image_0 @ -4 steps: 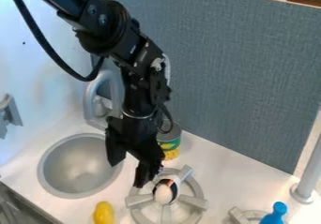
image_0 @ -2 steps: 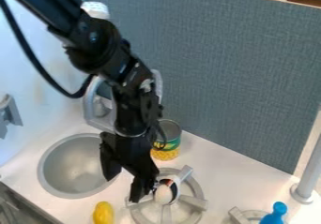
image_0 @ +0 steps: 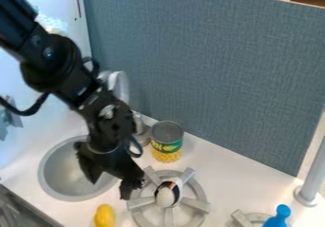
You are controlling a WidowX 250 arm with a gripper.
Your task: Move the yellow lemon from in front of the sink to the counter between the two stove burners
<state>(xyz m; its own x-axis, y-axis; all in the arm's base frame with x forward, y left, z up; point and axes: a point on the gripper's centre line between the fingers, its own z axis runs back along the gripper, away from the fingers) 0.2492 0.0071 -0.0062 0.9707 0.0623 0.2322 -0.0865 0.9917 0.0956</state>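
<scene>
Hanging over the right side of the round grey sink [image_0: 43, 174], the black two-finger gripper [image_0: 109, 189] has its fingers spread wide, one above the basin and the other above the counter, with nothing held between them. The arm slants down to it from the upper left. Near the finger farther from the basin sits a light grey stove burner [image_0: 194, 203], a ring with thick prongs. On the middle of that burner lies a small white, rounded object [image_0: 166, 197] with a dark, reddish-tinged part at its upper end (it might be the bowl of a spoon, though the view is too poor to be sure). The gripper is apart from it. Behind the burner, a tin can with a green and yellow label [image_0: 167, 143] stands upright on the white counter [image_0: 225, 166], and a grey curved faucet [image_0: 119, 84] rises behind the arm, partly covered by it. A smooth yellow object [image_0: 105, 217] lies in front, between sink and burner, running to the lower edge. Toward the lower right are a second grey burner [image_0: 240, 217], a bright blue object with a knobbed top [image_0: 277, 219] and a grey post [image_0: 312, 176]. A blue-grey fabric panel [image_0: 222, 69] stands along the back.
</scene>
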